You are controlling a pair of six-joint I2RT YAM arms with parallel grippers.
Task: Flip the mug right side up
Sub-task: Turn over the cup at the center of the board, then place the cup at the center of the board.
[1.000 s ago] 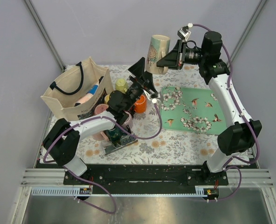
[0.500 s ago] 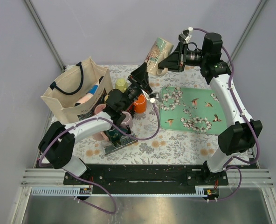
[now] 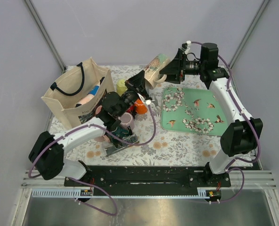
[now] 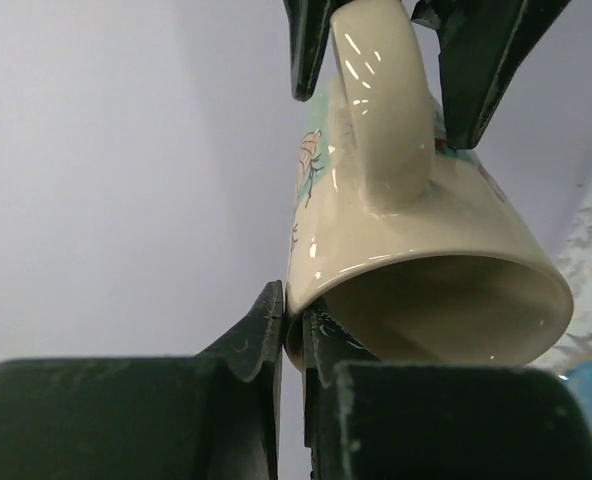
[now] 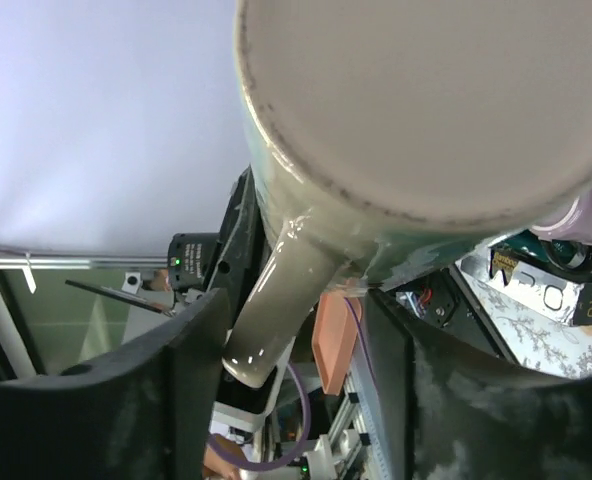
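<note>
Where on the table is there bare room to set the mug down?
The green bird placemat on the right is bare all over, likely best for the mug. The floral cloth nearer the arms, right of the box, is free too. It's crowded between the tote bag and the placemat: yellow cup, orange cup, pink mug.

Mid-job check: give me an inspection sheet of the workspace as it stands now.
Surface: floral tablecloth with a green bird placemat on the right.
Job's things: mug in the air, tilted, mouth lower than base.
Clutter: tote bag, orange cup and pink mug near the left arm.
Grippers: left gripper shut on the mug's rim; right gripper open, fingers either side of the handle.
Cables: purple cable loops off the left arm; another runs along the right arm.
Surroundings: grey walls; metal rails, an orange tray and other equipment beyond the table.
</note>
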